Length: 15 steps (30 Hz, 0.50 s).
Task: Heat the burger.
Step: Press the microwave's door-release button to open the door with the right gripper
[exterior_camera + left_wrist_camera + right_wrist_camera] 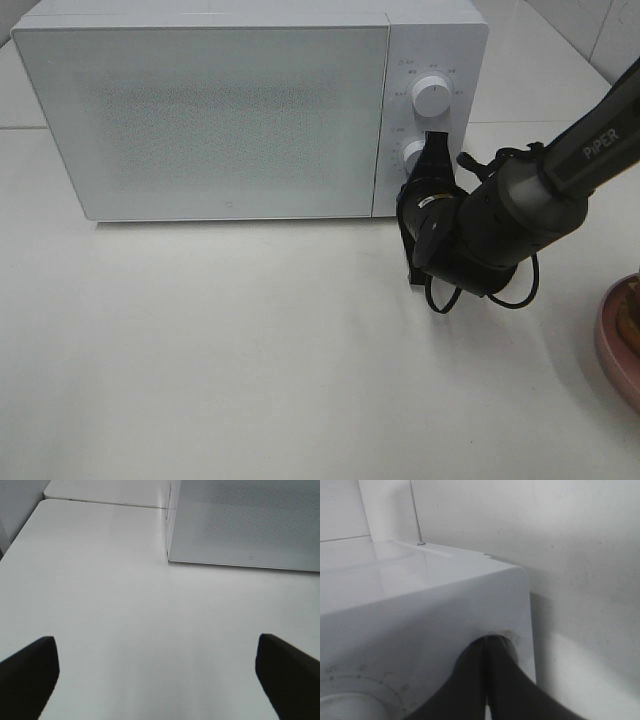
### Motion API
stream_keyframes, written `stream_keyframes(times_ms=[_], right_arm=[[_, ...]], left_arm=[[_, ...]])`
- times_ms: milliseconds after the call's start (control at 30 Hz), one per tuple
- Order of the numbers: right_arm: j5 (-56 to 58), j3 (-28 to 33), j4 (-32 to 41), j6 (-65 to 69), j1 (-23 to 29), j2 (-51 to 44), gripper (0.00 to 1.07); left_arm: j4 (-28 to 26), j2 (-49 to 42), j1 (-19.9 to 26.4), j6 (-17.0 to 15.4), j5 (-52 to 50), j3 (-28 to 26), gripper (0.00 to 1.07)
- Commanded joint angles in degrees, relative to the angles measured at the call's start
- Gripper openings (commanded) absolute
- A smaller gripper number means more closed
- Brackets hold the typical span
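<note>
Claw of right arm (487, 647) shut (empty), tips against microwave (200, 110), left claw (155, 680) wide

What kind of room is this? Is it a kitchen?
Probably a mock kitchen corner: a white microwave stands on a white table, and a burger on a pink plate peeks in at the edge.

Our right gripper (436, 150) meets the control panel of the microwave (230, 110). The lower knob (411, 156) is just left of it and the upper knob (431, 95) just above. Well in front of it, nearer to us, to the right, the burger (632, 305) stands on its plate (612, 350) on the table (250, 350). Ahead and right of our left gripper (155, 647), we find the microwave's front.
</note>
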Motion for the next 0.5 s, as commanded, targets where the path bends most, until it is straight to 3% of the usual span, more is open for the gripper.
stream_keyframes(times_ms=[33,500], right_arm=[[-9.74,-4.01,-3.61,-0.29,-1.89,0.4,0.0],[-12.55,-5.96,-3.78,-0.97,-2.23,1.15,0.0]], left_arm=[[-0.46,-0.23,-0.34,0.0,0.17,0.17,1.0],[-0.46,-0.23,-0.34,0.0,0.17,0.17,1.0]])
